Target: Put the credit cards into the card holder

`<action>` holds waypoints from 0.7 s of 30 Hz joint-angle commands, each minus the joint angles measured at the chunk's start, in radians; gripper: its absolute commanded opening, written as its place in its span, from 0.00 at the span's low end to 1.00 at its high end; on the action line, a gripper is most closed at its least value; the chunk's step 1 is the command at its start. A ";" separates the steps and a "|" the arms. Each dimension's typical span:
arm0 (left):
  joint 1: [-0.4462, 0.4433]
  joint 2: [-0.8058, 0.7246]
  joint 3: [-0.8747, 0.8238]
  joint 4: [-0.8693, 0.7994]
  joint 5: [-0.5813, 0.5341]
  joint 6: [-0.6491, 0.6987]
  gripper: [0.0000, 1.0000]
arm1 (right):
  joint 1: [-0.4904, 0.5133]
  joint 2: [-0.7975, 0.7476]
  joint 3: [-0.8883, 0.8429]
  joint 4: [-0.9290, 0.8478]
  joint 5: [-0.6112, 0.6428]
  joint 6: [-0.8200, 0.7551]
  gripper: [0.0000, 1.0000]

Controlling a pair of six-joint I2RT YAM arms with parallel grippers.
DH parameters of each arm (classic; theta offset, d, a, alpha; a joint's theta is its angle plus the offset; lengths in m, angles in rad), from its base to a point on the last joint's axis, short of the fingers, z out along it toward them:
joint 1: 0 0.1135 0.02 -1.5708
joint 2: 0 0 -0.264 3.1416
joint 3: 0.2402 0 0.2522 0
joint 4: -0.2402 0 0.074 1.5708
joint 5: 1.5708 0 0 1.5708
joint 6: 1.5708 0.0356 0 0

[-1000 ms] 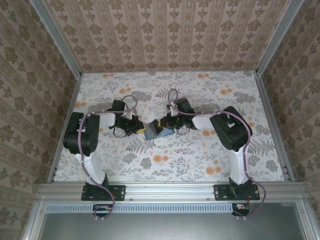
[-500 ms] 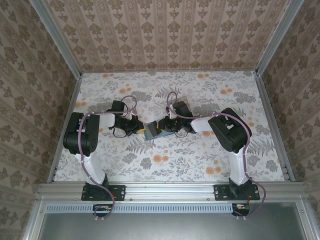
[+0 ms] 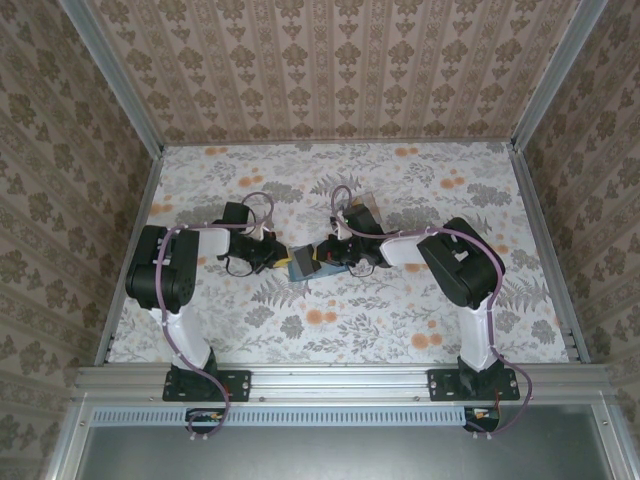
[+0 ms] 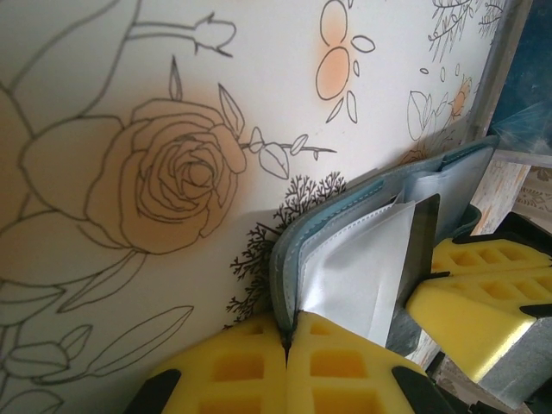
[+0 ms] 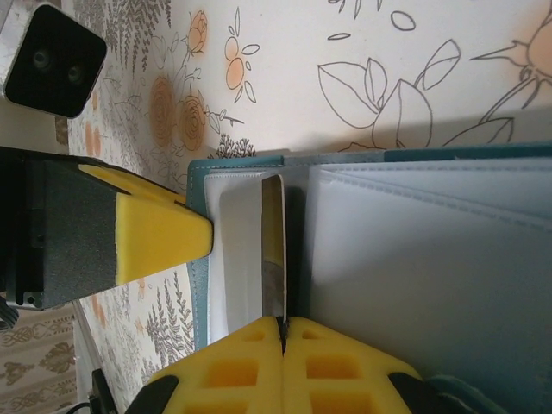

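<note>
Card holder (image 4: 286, 259), table (image 3: 420, 190) ctr, is pinched at cover by left gripper (image 4: 287, 341) to be held open, while grey credit card (image 5: 273, 250) is clamped edge-on by right gripper (image 5: 283, 328) for pocket insertion (est.).

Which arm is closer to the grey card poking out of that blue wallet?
Right. The right fingers pinch the card itself; the left fingers clamp the card holder beside it.

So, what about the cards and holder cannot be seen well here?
Right wrist view: credit card seen nearly edge-on in the right end effector; its face hidden.
Left wrist view: left end effector covers a corner of the card holder.
Top view: holder too small, half covered by both end effectors; card count unclear.
</note>
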 commanded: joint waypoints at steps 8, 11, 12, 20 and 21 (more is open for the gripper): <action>-0.013 0.010 -0.038 -0.018 -0.045 -0.058 0.00 | 0.060 0.013 -0.057 0.055 0.063 0.177 0.00; -0.016 -0.003 -0.053 0.000 -0.046 -0.074 0.00 | 0.072 0.014 -0.068 0.081 0.089 0.205 0.00; -0.017 -0.004 -0.054 -0.001 -0.049 -0.075 0.00 | 0.074 0.018 -0.065 0.086 0.084 0.210 0.00; -0.016 -0.014 -0.088 0.037 -0.054 -0.110 0.00 | 0.072 -0.033 -0.041 -0.033 0.091 0.118 0.16; -0.015 -0.016 -0.089 0.042 -0.053 -0.112 0.00 | 0.064 -0.051 -0.041 -0.062 0.102 0.095 0.18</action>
